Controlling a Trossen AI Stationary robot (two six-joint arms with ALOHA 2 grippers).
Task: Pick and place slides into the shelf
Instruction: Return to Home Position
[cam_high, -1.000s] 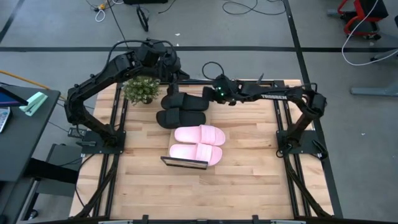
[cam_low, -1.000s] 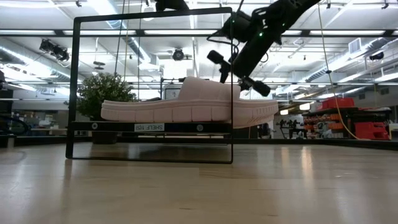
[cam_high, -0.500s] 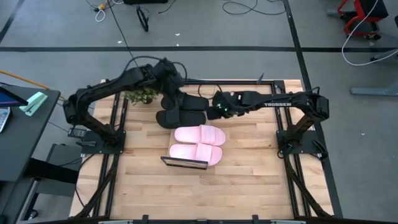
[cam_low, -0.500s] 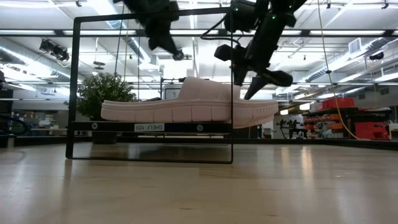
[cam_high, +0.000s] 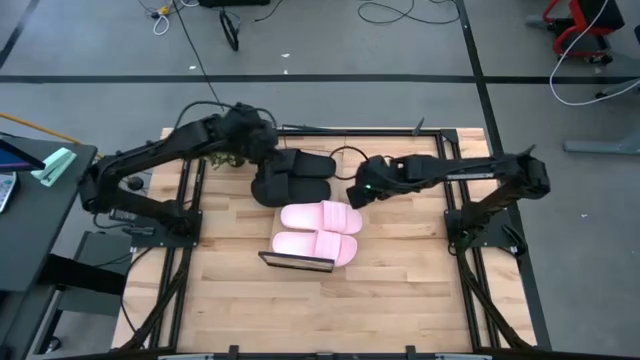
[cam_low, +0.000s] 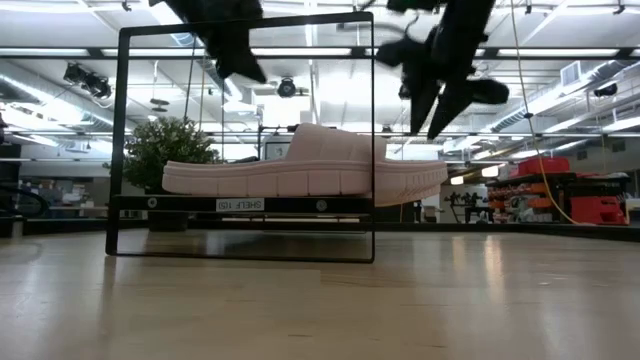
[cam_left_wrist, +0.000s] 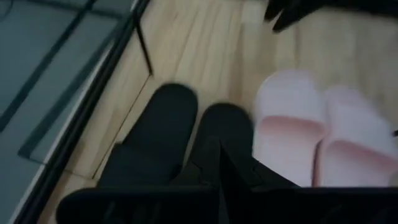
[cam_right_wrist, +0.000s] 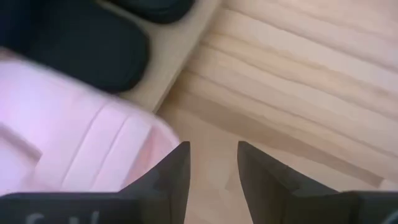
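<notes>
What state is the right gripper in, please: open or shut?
Open: the right gripper shows bare table between its spread fingers, holding nothing.

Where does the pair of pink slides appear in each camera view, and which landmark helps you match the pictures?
High view: pink slides, mid-table on the shelf.
Low view: one, side-on inside the shelf's wire frame.
Left wrist view: both, beside the black slides.
Right wrist view: one, next to a black slide.
Landmark: the black slides adjoining them; not seen in the low view.
</notes>
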